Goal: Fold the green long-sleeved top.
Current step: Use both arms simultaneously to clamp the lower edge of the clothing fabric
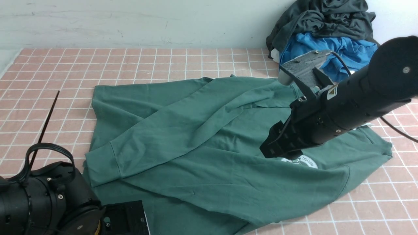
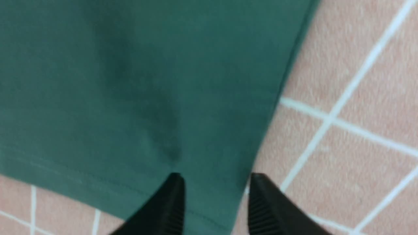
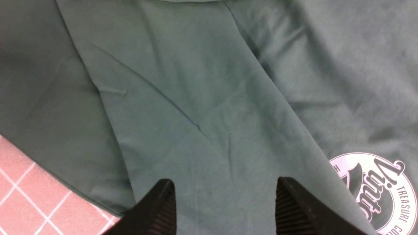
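Lying spread on the tiled table [image 1: 65,65]: green long-sleeved top [image 1: 202,143], one sleeve [image 1: 156,137] crossed over its chest. Left gripper [image 2: 215,178] has its jaws apart, straddling the hem corner [image 2: 225,215], probably to pinch it. Right gripper [image 3: 224,181] hangs wide open over the sleeve, holding nothing.

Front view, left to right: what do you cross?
left arm → green top → pile of clothes against the wall. Skipped the right arm: it overlaps top and pile.
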You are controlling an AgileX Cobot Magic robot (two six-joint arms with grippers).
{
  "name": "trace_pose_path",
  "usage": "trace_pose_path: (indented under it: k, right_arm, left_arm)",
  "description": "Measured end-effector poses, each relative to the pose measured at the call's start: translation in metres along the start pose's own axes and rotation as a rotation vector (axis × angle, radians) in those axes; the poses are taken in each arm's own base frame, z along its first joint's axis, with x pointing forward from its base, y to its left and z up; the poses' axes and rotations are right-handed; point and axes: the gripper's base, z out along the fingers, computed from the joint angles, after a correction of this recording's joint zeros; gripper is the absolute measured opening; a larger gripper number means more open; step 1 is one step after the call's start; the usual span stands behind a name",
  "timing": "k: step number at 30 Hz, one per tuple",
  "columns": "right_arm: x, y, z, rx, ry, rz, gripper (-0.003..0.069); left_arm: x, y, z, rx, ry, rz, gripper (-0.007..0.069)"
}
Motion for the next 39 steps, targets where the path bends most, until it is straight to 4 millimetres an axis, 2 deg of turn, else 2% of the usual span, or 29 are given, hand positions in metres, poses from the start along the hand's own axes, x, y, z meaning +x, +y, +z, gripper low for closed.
trace_pose_path:
  k: [4, 9, 13, 17, 21, 28, 31, 35, 39]
  right_arm:
    - [0.000, 0.000, 0.000, -0.002, 0.002, 0.001, 0.0386]
    - [0.000, 0.000, 0.000, -0.003, 0.003, 0.002, 0.0386]
    - [0.000, 0.000, 0.000, -0.002, 0.001, 0.001, 0.0386]
    - [0.000, 0.000, 0.000, -0.002, 0.001, 0.001, 0.0386]
    - [0.000, 0.000, 0.000, -0.002, -0.001, 0.001, 0.0386]
    - [-0.001, 0.000, 0.000, 0.004, -0.016, -0.005, 0.0386]
    - [-0.002, 0.000, -0.002, 0.005, -0.020, -0.058, 0.0382]
    - [-0.005, 0.008, -0.016, -0.014, -0.034, -0.179, 0.0339]
    - [-0.005, 0.031, -0.058, -0.029, -0.128, -0.355, 0.0199]
  left_arm:
    - [0.005, -0.001, 0.004, -0.020, 0.025, 0.038, 0.0367]
    - [0.013, -0.005, 0.014, -0.066, 0.040, 0.120, 0.0376]
    - [0.014, -0.005, 0.016, -0.107, 0.029, 0.154, 0.0293]
    - [0.016, -0.005, 0.015, -0.128, 0.013, 0.144, 0.0131]
    - [0.019, -0.003, 0.006, -0.160, -0.009, 0.133, 0.0024]
    - [0.031, -0.007, -0.016, -0.173, -0.062, 0.039, -0.0001]
    - [0.037, -0.009, -0.027, -0.183, -0.104, -0.030, 0.0000]
    - [0.044, -0.011, -0.037, -0.200, -0.147, -0.164, 0.0006]
    - [0.055, -0.012, -0.046, -0.224, -0.162, -0.364, 0.0007]
